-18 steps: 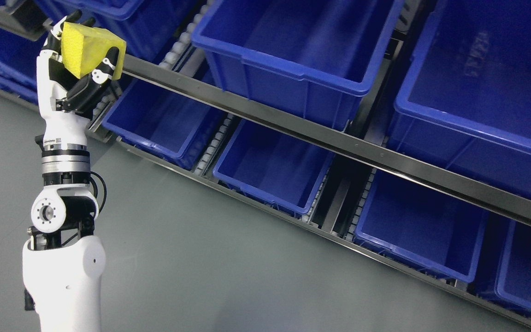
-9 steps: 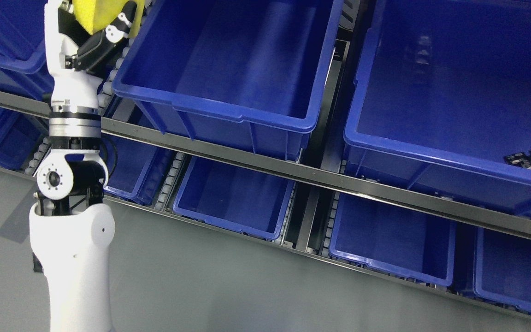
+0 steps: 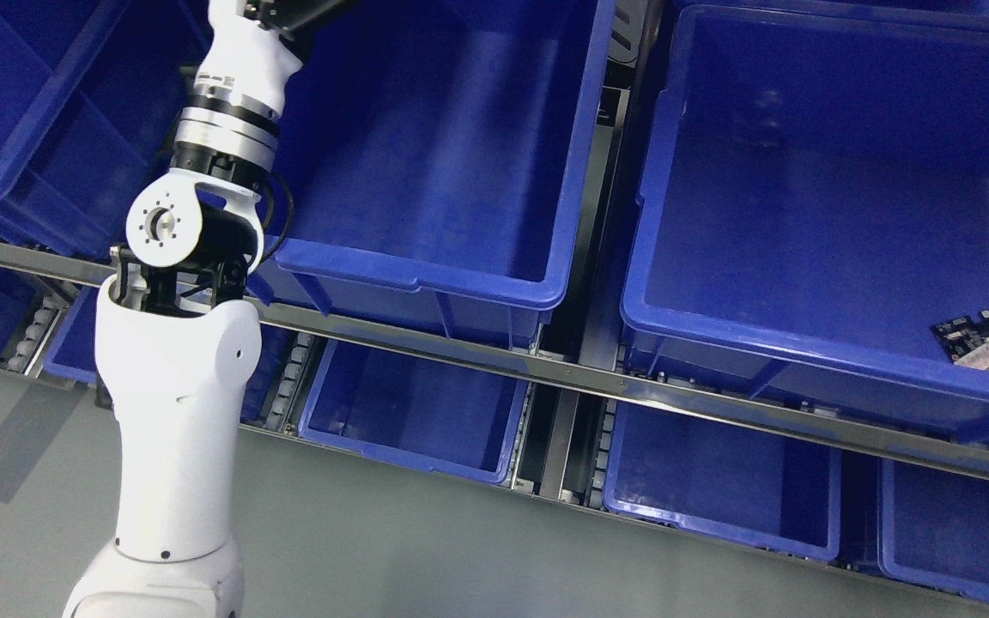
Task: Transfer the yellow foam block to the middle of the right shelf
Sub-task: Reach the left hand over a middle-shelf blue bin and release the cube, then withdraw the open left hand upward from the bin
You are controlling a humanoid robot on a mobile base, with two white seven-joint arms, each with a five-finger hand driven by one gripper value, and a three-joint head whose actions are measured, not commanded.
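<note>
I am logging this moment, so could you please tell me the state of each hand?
Left hand: cut off above the picture's top edge, only the left arm shows; cannot be told.
Right hand: not in view.

The light is even and quite bright, coming from above. Soft pale sheen lies on the bin (image 3: 426,163) walls and the steel rail (image 3: 632,386). There is a dark marking on the floor (image 3: 14,446) (lower left). Focus is sharp, slightly softer at the edges.
</note>
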